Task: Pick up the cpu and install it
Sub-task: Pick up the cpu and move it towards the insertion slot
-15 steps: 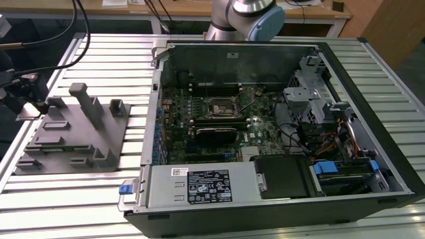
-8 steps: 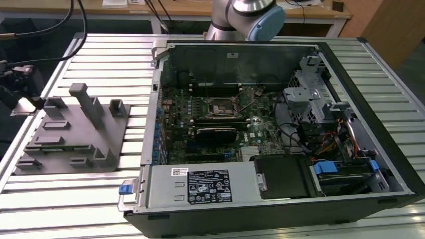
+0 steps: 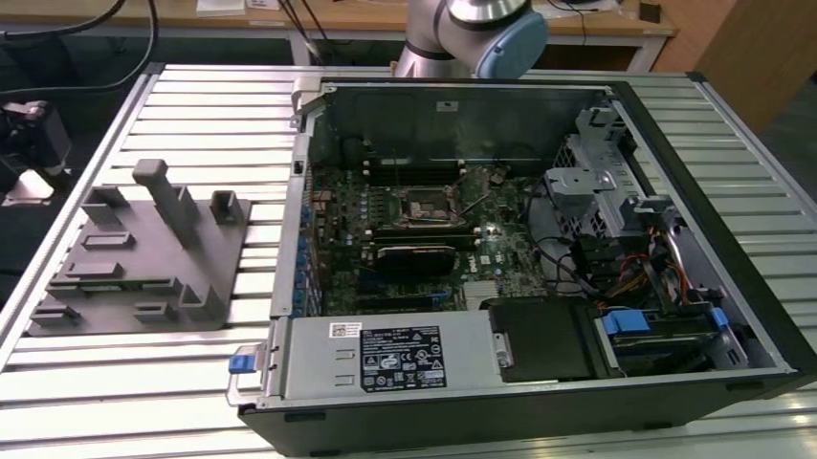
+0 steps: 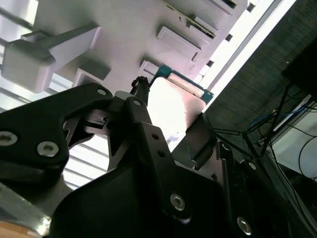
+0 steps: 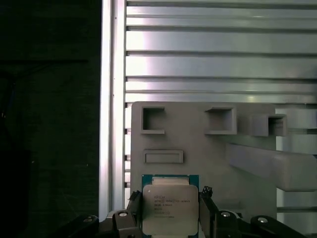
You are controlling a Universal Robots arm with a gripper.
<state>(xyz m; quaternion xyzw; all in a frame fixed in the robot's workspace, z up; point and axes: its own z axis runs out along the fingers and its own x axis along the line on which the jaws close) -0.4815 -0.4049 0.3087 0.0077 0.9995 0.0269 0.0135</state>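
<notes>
Claw: about half open on the cpu, whose two opposite edges are pressed by the fingers.
Cpu: held over the grey fixture.
Grey fixture: seen at the exterior view's left, beside the computer case.

The picture's edge cuts off part of the cpu in the first wrist view. In the second wrist view we find its face lost to glare, 1 side behind the gripper. The exterior view crops the arm.
</notes>
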